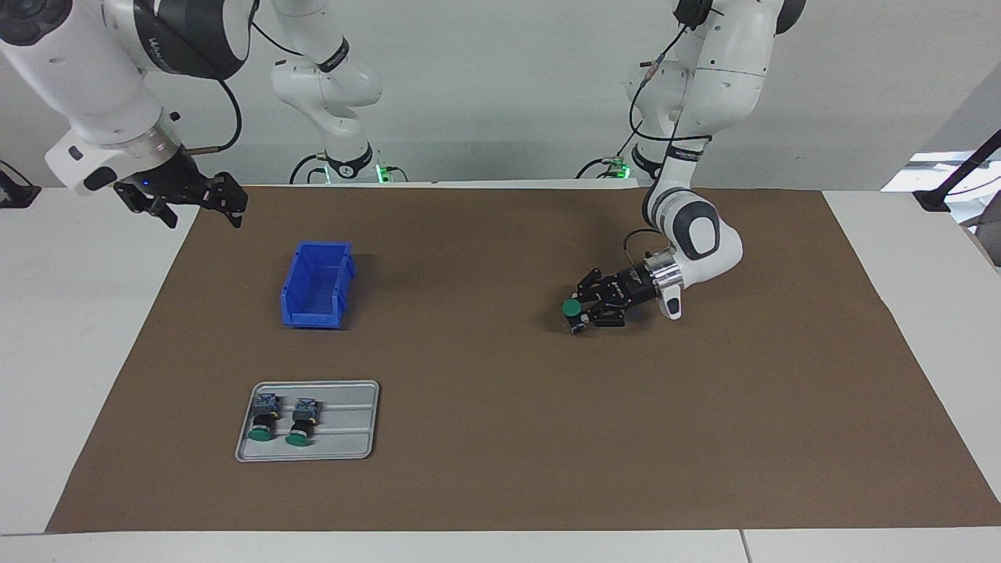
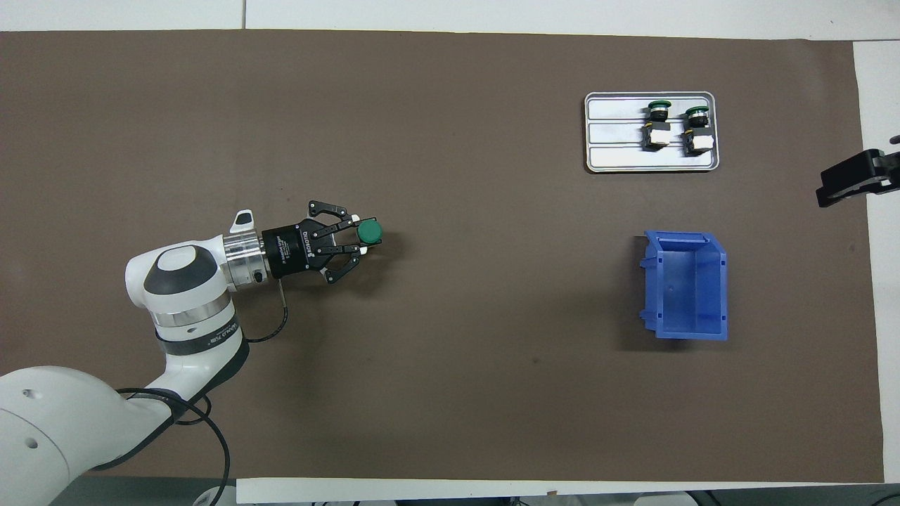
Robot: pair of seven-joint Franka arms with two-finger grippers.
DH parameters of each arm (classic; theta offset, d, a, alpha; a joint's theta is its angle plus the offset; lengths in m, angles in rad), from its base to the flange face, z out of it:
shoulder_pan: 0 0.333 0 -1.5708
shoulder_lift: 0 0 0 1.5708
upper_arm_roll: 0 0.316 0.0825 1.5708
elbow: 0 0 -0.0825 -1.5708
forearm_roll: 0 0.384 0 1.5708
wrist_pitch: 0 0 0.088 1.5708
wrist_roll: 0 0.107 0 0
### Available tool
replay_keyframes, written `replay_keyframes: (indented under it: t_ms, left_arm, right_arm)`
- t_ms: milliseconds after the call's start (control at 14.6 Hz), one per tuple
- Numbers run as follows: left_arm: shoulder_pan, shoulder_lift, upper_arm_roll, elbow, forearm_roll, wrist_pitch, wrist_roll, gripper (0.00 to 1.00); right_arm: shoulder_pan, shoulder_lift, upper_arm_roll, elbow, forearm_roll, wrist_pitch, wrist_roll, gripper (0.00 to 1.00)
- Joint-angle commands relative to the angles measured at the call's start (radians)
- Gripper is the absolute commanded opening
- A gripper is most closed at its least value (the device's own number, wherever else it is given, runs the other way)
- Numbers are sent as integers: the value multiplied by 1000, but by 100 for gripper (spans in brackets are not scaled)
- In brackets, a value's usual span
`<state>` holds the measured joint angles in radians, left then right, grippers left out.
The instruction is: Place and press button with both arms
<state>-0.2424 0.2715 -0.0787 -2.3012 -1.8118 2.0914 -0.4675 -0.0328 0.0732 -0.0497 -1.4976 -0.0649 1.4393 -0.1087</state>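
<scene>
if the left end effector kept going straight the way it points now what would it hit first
The left end effector points along the brown mat toward the right arm's end, gripping the button. The blue bin looks like the first thing roughly in line, though it may pass beside it.

left hand (image 1: 592, 306) low over the mat, fingers clamped; right hand (image 1: 190, 199) waits raised at the mat's edge.

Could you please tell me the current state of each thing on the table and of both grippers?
Green-capped push-button switch: upright on the brown mat, held.
Left gripper: low, shut on it.
Right gripper: raised at its own end of the table, waiting.
Blue plastic bin: upright, empty.
Grey metal tray: flat, holds two buttons.
Two spare green-capped buttons: lying on their sides.
</scene>
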Motion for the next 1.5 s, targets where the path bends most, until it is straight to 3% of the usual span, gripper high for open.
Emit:
replay_keyframes:
  t_ms: [0, 752, 1025, 1162, 1367, 1436]
  left_arm:
    - [2, 2, 1, -7, -26, -11, 23, 2]
    - [-12, 5, 1, -6, -34, 16, 23, 8]
    - [-6, 5, 2, -6, -34, 25, 23, 31]
    - [5, 3, 2, -6, -34, 29, 20, 34]
    - [3, 2, 2, -6, -34, 30, 17, 48]
    - [3, 2, 2, -6, -34, 30, 15, 58]
  right_arm:
    - [-10, -21, 5, -24, 16, -2, -11, 100]
    - [-10, -21, 5, -24, 16, -2, -11, 100]
    - [-10, -21, 5, -24, 16, -2, -11, 100]
    - [-10, -21, 5, -24, 16, -2, -11, 100]
    - [-10, -21, 5, -24, 16, -2, -11, 100]
    - [-9, -21, 5, -24, 16, -2, -11, 100]
